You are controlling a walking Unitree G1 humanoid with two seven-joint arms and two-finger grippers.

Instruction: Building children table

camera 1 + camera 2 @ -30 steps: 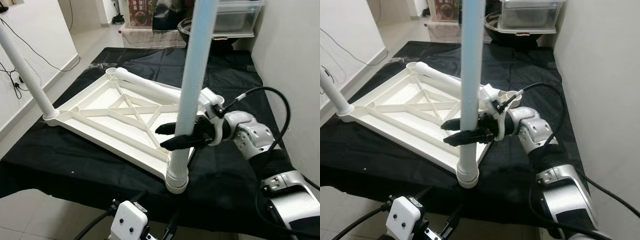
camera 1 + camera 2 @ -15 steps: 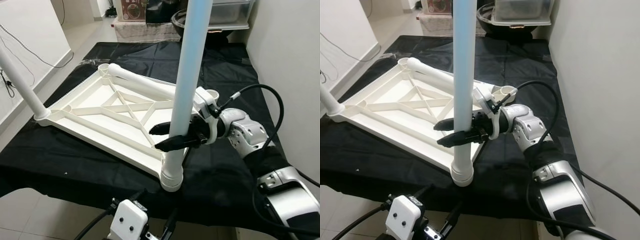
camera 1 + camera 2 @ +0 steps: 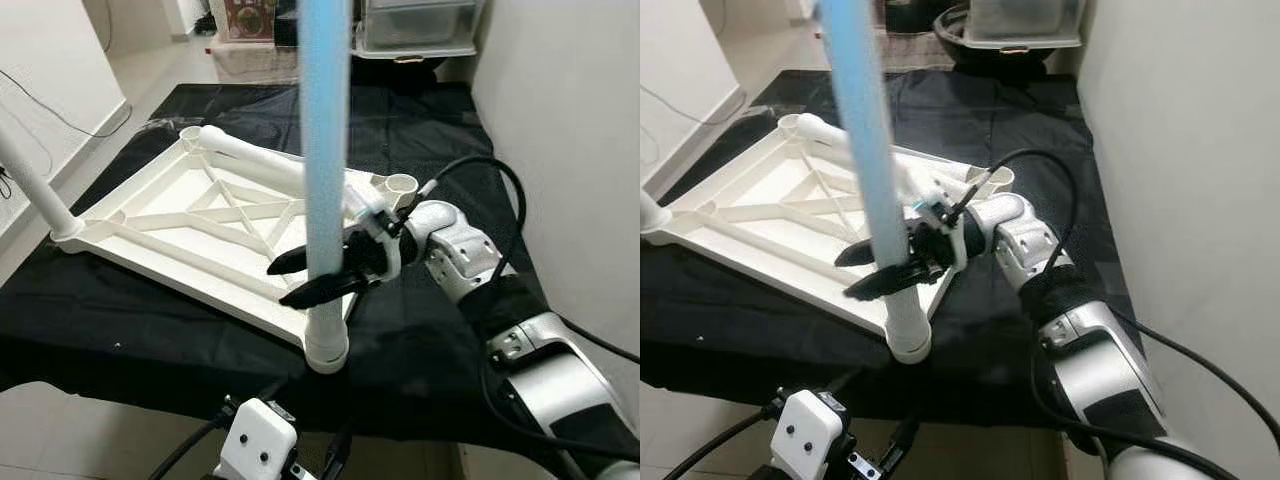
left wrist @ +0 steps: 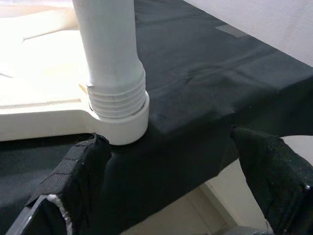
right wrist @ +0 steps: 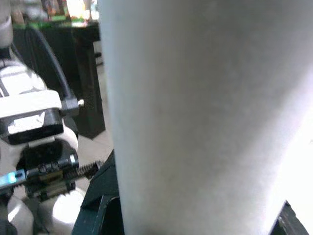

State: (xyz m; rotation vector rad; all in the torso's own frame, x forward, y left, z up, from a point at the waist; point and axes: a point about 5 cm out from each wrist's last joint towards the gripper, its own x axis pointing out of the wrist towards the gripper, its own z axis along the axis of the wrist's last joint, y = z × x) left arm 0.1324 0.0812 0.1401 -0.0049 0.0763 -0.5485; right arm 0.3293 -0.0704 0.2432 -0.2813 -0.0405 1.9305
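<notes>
Fitting a leg into the upturned tabletop looks like the step in hand. The tabletop [image 3: 200, 235] lies underside up on a black cloth [image 3: 440, 130], its ribs showing. One leg [image 3: 327, 150] stands upright in the near corner socket [image 3: 326, 352], its threaded collar seated in the cup as the left wrist view shows. The right gripper [image 3: 300, 280] reaches in from the right, its two black fingers set on either side of this leg low on the shaft, closed around it or very nearly so; the right wrist view has the white shaft hard against the camera. Another leg [image 3: 30, 185] already stands at the far left corner, and a third [image 3: 255, 158] lies across the far side of the tabletop near an open socket [image 3: 399, 184]. The left gripper [image 4: 161, 196] hangs just below the table edge by the near socket, fingers spread wide and holding nothing.

Next, I judge, the leg needs turning or pressing until it sits firm, keeping it upright so the thread does not bind. Then the lying leg wants its socket.
</notes>
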